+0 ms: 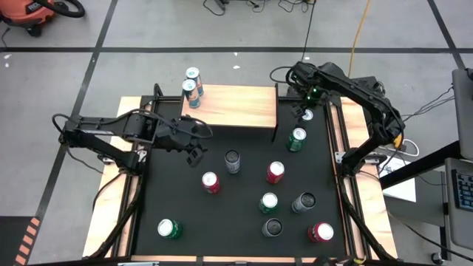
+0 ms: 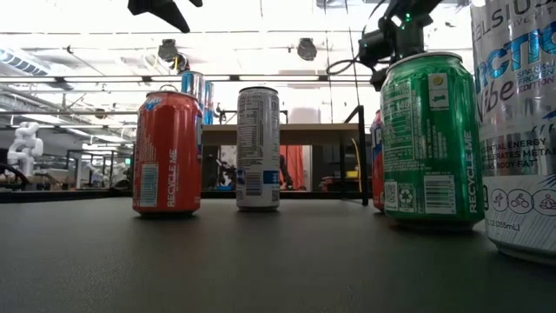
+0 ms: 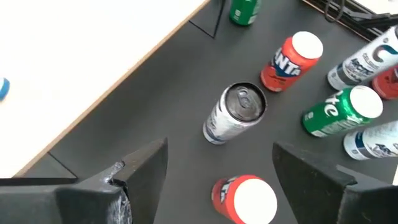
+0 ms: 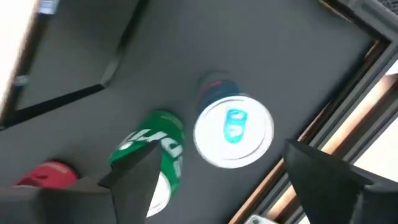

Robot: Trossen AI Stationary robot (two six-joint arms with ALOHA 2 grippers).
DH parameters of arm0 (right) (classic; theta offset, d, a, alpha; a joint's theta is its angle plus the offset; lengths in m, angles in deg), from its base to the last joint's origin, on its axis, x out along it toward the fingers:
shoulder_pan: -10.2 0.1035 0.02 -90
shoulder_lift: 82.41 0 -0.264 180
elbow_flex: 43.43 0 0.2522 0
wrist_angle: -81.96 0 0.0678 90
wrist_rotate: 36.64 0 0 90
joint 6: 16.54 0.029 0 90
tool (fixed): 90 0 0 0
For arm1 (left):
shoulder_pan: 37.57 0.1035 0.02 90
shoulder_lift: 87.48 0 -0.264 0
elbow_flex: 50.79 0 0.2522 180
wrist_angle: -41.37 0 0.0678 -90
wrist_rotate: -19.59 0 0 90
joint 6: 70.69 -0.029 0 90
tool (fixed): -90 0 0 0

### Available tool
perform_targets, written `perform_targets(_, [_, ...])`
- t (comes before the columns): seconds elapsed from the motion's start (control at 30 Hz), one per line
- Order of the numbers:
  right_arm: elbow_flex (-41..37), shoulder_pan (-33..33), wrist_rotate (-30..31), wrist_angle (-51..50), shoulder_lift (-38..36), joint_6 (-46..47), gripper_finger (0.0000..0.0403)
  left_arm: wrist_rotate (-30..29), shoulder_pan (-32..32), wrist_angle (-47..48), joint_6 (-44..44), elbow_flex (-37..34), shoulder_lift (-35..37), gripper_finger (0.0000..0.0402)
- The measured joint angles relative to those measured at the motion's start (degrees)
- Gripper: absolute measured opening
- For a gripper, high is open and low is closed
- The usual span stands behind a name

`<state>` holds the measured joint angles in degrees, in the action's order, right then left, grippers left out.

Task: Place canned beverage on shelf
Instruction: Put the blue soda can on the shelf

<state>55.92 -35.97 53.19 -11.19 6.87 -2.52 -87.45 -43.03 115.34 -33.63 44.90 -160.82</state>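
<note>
Black tabletop carrying loose cans. Shelf sitting at 12 o'clock edge, two blue cans standing on its 9 o'clock end. Left gripper hovering above table at 10 o'clock, fingers spread, holding nothing. Right gripper hanging at 2 o'clock over white-topped blue can, fingers spread, not gripping. Green can standing just beside.

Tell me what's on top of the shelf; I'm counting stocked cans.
Two cans stand at the left end of the light-wood shelf; the rest of the board shows bare. Under the board is hidden from above.
</note>
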Motion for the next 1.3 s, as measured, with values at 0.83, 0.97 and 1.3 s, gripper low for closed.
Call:
perform_targets(0.83, [-2.37, -2.25, -1.4, 6.08, 3.78, 5.25, 0.0357, -0.46, 1.34, 0.79, -7.91, 0.0, 0.0, 0.0287])
perform_targets(0.97, [-2.37, -2.25, -1.17, 5.65, 6.18, 4.83, 0.0357, -0.37, 1.34, 0.78, -7.64, 0.0, 0.0, 0.0287])
perform_targets(1.3, [-2.37, -2.23, -1.37, 2.15, 7.65, 5.42, 0.0357, -0.38, 1.34, 0.78, -7.56, 0.0, 0.0, 0.0287])
